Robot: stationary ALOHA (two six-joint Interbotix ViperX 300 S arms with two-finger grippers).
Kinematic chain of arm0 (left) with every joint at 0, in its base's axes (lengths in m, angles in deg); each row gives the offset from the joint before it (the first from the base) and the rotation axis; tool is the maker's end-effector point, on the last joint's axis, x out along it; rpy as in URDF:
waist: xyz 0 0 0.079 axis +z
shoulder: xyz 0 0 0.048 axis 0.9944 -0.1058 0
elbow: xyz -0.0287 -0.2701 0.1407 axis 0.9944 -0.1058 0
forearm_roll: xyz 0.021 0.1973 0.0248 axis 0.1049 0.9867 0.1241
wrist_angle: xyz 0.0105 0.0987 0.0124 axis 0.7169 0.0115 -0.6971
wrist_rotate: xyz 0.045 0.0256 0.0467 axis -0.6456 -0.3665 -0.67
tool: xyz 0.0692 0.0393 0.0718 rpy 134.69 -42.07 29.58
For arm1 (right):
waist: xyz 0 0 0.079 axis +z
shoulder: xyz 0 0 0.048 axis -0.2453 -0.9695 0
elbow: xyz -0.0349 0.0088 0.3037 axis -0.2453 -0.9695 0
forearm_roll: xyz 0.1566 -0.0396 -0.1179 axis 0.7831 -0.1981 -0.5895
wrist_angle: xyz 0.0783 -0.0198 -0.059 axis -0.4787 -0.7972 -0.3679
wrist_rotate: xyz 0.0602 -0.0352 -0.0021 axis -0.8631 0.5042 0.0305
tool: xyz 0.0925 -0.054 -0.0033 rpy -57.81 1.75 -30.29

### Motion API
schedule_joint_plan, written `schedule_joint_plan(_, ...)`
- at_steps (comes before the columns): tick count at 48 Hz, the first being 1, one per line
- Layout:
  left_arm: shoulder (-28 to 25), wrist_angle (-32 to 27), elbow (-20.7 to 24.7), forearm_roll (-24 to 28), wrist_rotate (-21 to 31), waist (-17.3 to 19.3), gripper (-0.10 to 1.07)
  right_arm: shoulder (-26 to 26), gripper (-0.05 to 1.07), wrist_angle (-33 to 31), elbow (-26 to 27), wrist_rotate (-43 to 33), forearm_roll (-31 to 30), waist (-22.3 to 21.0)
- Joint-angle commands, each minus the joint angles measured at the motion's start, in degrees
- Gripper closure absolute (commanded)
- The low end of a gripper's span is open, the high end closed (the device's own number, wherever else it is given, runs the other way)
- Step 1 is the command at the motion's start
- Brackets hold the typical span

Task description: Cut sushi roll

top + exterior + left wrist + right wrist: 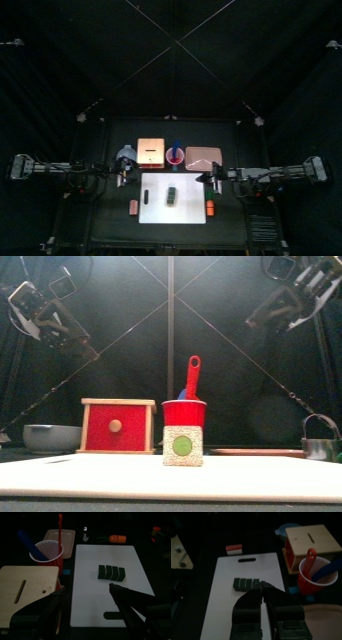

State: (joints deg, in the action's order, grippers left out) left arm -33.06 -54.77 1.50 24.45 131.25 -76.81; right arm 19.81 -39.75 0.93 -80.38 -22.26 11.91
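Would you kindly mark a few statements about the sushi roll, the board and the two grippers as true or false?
1. The sushi roll lies on the white cutting board. True.
2. The left gripper is shut on the roll. False: its fingers stand wide open above the board, holding nothing.
3. The right gripper is shut. True: its fingers meet and hold nothing.
4. A red cup holds utensils, one red-handled. True.
5. The roll is one smooth piece. False: the wrist views show it divided into several segments side by side.
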Motion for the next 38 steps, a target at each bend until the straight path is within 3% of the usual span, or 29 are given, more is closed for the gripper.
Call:
schedule_joint_plan(1,0.0,0.26,1.41,0.26,0.09,0.18,-0.03,-1.85,0.92,-0.7,5.62,-0.35,2.2,-2.81)
schedule_joint_plan(5,0.0,0.26,1.58,0.09,0.09,0.09,-0.03,-4.04,0.89,-5.19,10.11,-0.53,3.78,-5.19)
schedule_joint_plan(10,0.0,0.35,1.67,0.09,0.09,0.09,-0.03,-7.38,0.86,-16.52,16.44,-0.26,3.08,-7.73)
schedule_joint_plan(14,0.0,0.26,1.67,0.26,0.09,0.09,-0.03,-10.99,0.82,-26.72,21.62,-0.18,-0.7,-9.23)
schedule_joint_plan(21,0.0,-0.09,1.67,0.18,0.09,0.62,-0.03,-15.56,0.72,-34.01,26.19,-0.35,-8.96,-9.93)
schedule_joint_plan(26,0.0,-0.09,1.67,0.26,0.0,0.7,-0.03,-17.93,0.54,-35.95,27.25,0.09,-13.62,-10.11)
schedule_joint_plan(33,-0.09,-0.09,1.67,0.62,0.0,0.79,-0.03,-21.27,0.17,-35.33,27.51,0.35,-15.38,-10.46)
schedule_joint_plan(38,0.0,-0.09,1.67,1.14,0.0,0.97,-0.03,-23.12,-0.02,-34.01,27.6,0.44,-15.73,-10.46)
